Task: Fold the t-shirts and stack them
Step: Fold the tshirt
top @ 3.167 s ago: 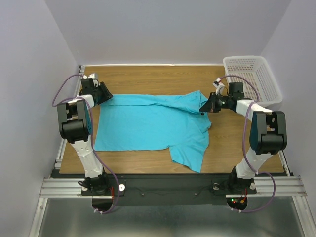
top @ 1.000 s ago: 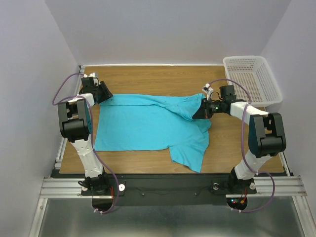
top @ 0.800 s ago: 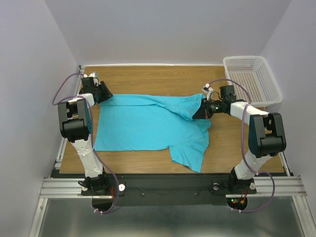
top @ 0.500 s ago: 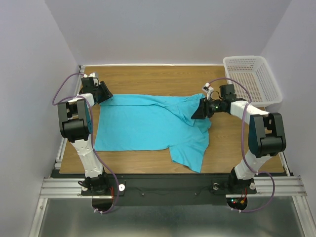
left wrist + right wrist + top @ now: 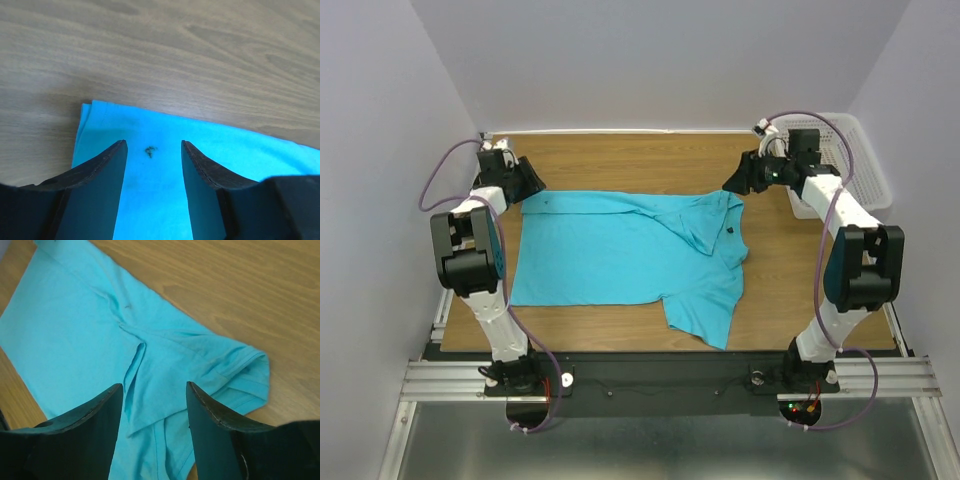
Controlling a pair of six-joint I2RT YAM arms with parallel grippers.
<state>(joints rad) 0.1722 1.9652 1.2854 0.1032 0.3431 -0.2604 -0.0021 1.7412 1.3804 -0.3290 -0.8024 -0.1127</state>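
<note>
Turquoise t-shirt (image 5: pixel 620 255) lying partly folded in the middle of the table (image 5: pixel 640 155).
The left gripper (image 5: pixel 152 150) sits over its far-left corner, jaws apart, empty; the right gripper (image 5: pixel 152 390) hangs above the far-right shoulder, jaws apart, holding nothing, near 1 white basket (image 5: pixel 865 165).

Right arm (image 5: pixel 835 200) partly hides the basket (image 5: pixel 865 160); the shirt (image 5: pixel 240 150) bears an illegible mark (image 5: pixel 149 150).

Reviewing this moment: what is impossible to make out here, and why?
Top view: the right arm hides part of the white plastic mesh basket.
Left wrist view: small dark mark on the bright turquoise t-shirt, too small to identify.
Right wrist view: open right tool covers the shirt's near part.
</note>
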